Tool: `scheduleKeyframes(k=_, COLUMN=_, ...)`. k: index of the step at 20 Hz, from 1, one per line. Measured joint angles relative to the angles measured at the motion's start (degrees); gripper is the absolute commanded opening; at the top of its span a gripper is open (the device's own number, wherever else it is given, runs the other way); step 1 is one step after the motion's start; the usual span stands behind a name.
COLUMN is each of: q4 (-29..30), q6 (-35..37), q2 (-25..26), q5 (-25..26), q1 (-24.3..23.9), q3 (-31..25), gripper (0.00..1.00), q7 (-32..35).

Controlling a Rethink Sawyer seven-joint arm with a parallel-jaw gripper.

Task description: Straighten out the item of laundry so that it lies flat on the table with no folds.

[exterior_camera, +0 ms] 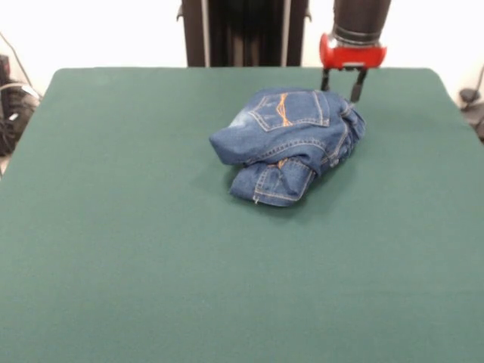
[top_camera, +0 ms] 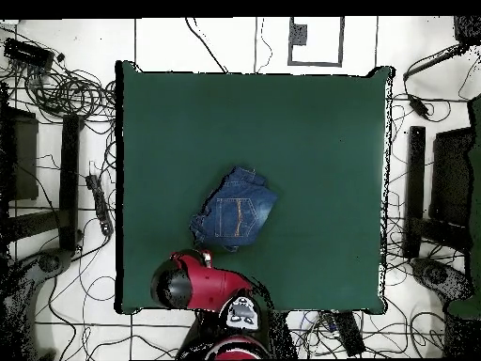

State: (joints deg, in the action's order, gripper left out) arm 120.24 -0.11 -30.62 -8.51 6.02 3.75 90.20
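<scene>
The item of laundry [exterior_camera: 291,144] is a small pair of blue denim jeans, bunched in a folded heap with a back pocket with orange stitching facing up. It lies on the dark green table [exterior_camera: 151,265], right of centre towards the far side. My gripper [exterior_camera: 340,85] hangs from the red wrist just behind the heap's far right edge, with its two dark fingers apart and nothing between them. In the overhead view the jeans [top_camera: 235,219] lie near the table's [top_camera: 319,141] middle, and the red arm [top_camera: 202,282] reaches over the bottom edge and covers the gripper.
The robot's black pedestal [exterior_camera: 242,30] stands behind the table's far edge. Cables and dark equipment [top_camera: 56,85] lie on the floor around the table. Wide green surface stretches on the near side and to the left of the jeans.
</scene>
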Motion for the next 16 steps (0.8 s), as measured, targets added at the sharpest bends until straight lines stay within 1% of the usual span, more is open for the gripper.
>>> scheduleKeyframes(k=3, q4=-0.9, q6=1.3, q2=-0.2, q5=-1.4, q1=1.0, q3=0.7, gripper=1.0, q7=0.0)
scheduleKeyframes(k=7, q4=-2.2, q6=5.4, q2=-1.5, q5=-3.3, q1=2.7, q3=1.9, gripper=1.0, q7=0.0)
scheduleKeyframes(k=11, q4=-2.9, q6=10.4, q2=-4.2, q5=-4.3, q1=4.2, q3=3.2, gripper=1.0, q7=0.0)
scheduleKeyframes(k=12, q4=-3.1, q6=12.6, q2=-5.7, q5=-4.7, q1=5.0, q3=3.9, gripper=1.0, q7=0.0)
scheduleKeyframes(k=16, q4=-3.5, q6=15.0, q2=-7.7, q5=-5.2, q1=6.1, q3=4.9, gripper=1.0, q7=0.0)
